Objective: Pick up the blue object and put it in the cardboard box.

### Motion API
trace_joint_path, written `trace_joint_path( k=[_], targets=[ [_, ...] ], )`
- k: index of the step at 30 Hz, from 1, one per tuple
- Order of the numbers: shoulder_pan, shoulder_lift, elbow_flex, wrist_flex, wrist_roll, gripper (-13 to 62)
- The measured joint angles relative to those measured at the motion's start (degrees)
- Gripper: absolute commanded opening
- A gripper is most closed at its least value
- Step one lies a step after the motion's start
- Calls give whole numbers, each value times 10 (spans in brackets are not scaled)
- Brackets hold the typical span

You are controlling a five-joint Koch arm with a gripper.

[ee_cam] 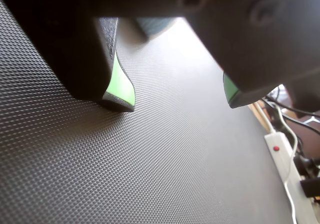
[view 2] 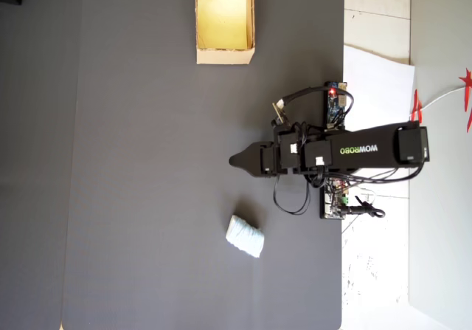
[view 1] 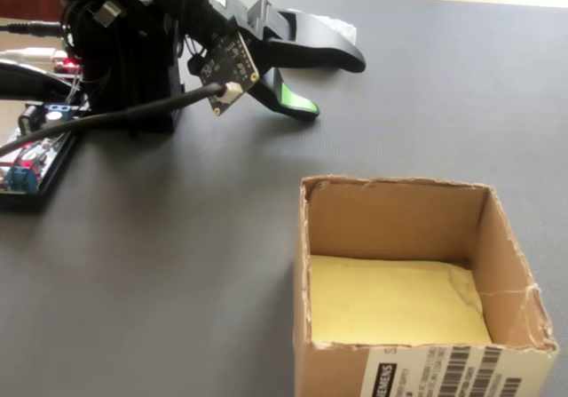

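One cardboard box (view 2: 225, 52). One blue object (view 2: 245, 235), pale, wrinkly. One black arm (view 2: 335, 150), one gripper (view 1: 328, 82) with two jaws, each carrying one green pad (ee_cam: 121, 82). One dark mat (view 2: 147, 197) on desk. Two circuit boards beside arm base (view 2: 335, 105). One white power strip (ee_cam: 281, 154).

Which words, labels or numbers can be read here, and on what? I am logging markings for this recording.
"WOWROBO": white and green letters along the black arm, seen upside down in the overhead view.
White label on the cardboard box front, in the fixed view: barcodes and vertical print, "SIEMENS" readable, the rest cut off at the frame edge and too blurred to read.
Nothing else carries readable text.
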Motion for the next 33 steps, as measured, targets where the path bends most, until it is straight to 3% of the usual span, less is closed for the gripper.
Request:
trace_joint_path(
  k=[24,33],
  targets=[
    [-2,0,0,0,0,345],
    [-91,0,0,1,-3,345]
  ],
)
